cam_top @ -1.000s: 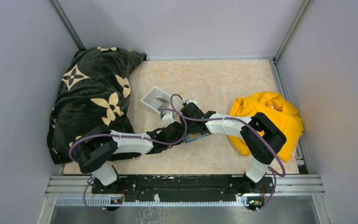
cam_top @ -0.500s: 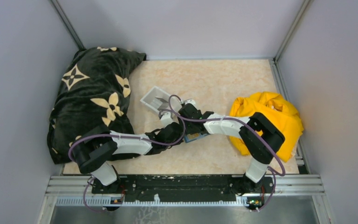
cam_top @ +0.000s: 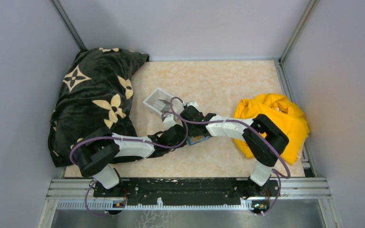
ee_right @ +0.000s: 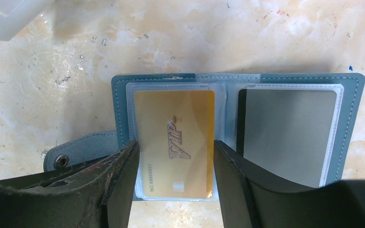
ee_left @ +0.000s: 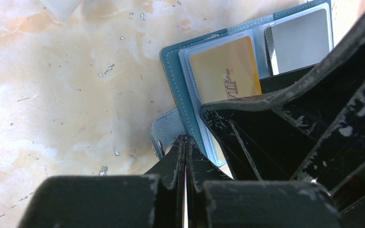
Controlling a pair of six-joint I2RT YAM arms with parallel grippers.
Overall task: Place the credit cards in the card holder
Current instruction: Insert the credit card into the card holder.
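Teal card holder (ee_right: 119,109): one, lying open on the marble table (ee_right: 266,33), snap tab (ee_right: 76,154) at left.
Gold card (ee_right: 176,118): one, in left sleeve, printed "VIP".
Grey card (ee_right: 287,135): one, in right sleeve.
Left gripper (ee_left: 185,140): fingers pressed together at the holder's edge.
Right gripper (ee_right: 175,142): fingers spread, astride the gold card.
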